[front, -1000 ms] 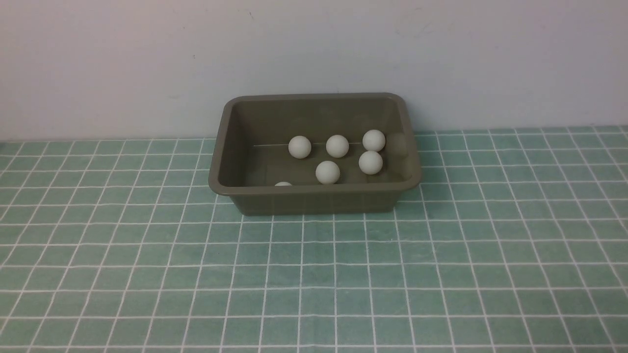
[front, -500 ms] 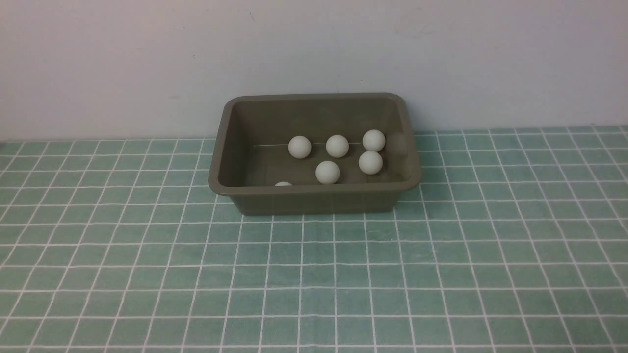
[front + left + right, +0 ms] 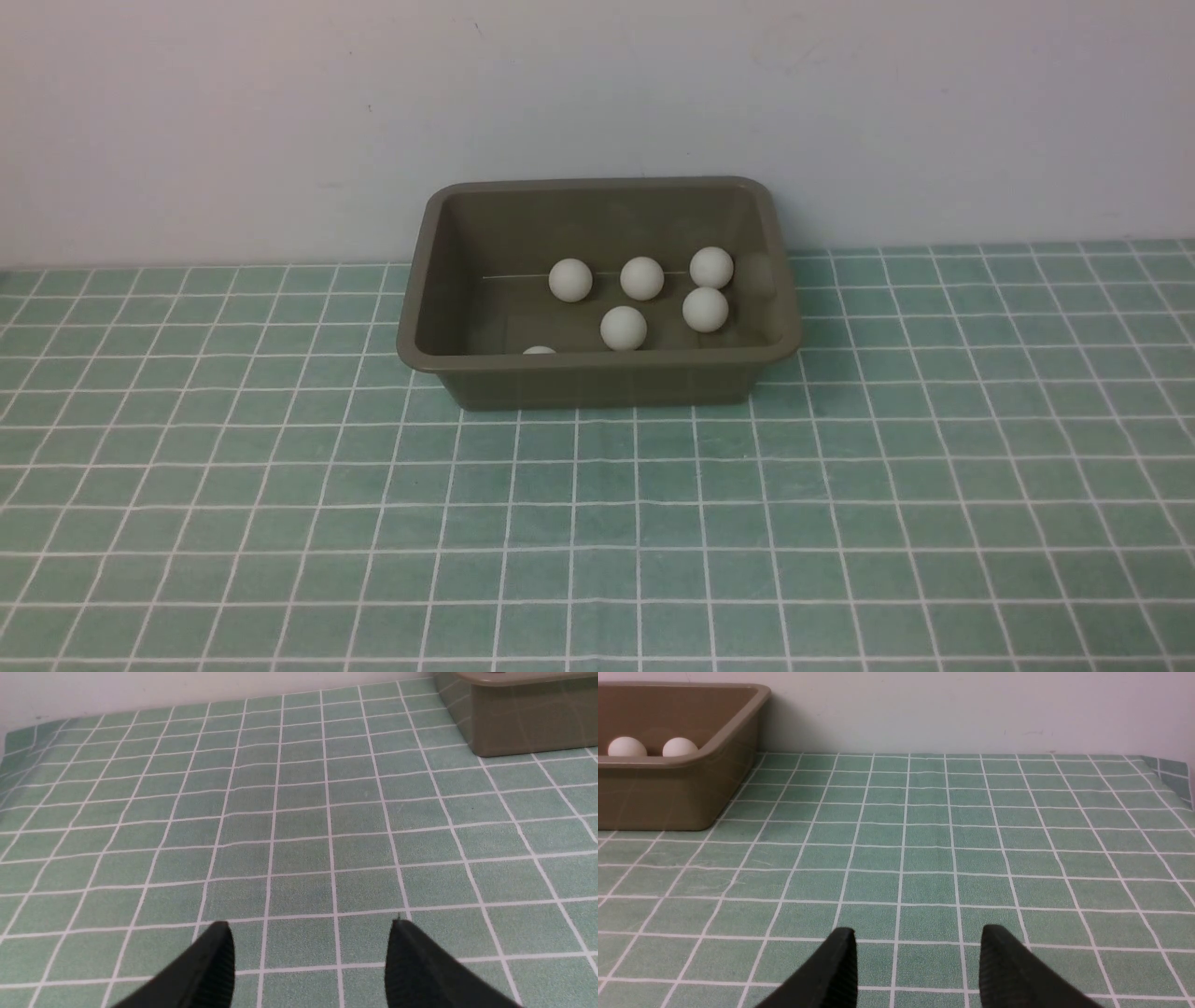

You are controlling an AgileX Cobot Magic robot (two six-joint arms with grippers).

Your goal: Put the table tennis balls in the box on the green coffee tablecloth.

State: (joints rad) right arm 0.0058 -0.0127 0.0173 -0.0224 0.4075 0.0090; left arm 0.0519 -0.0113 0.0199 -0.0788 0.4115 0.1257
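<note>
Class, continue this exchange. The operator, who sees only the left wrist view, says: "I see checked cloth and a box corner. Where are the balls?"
Observer: The front view shows six table tennis balls inside the box.
Operator: Are all of them plain to see?
Observer: No, one ball is mostly hidden behind the near wall.
Operator: Is the right claw carrying anything?
Observer: No, the right claw stands open over bare tablecloth.

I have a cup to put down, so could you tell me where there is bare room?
The green tablecloth is bare in front of the box and on both sides of it. Inside the box, the left end is open; the table tennis balls crowd the right half.
</note>
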